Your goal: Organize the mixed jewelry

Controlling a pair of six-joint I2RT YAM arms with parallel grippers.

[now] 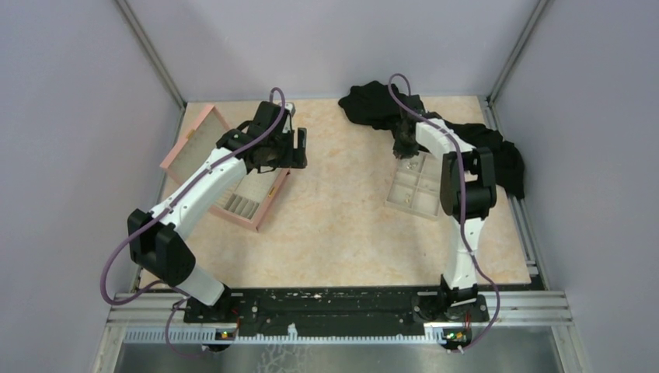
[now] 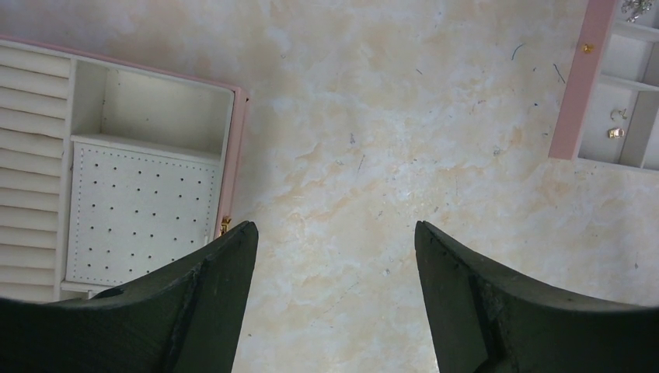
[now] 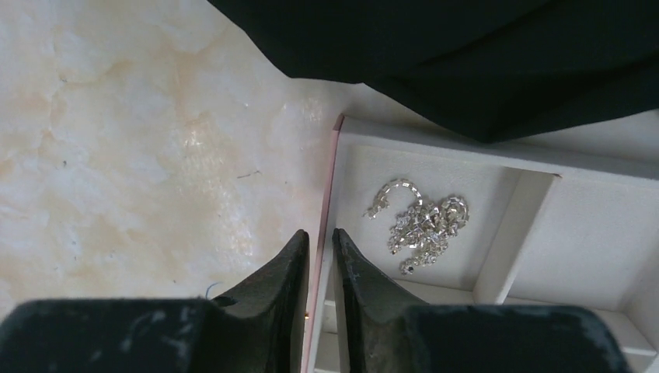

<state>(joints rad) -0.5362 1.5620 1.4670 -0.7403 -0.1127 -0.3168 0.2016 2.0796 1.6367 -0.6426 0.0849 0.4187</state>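
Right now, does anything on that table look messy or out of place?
Yes. A crumpled black cloth is heaped in the far right corner, draping onto the side rail and reaching the far rim of the beige tray. Inside that tray, the silvery jewelry lies in one tangled clump rather than sorted.

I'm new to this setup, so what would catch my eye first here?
A sparkling silvery jewelry tangle lies in a corner cell of the beige compartment tray, right of centre. A crumpled black cloth sprawls across the far right, and an open pink jewelry box sits far left.
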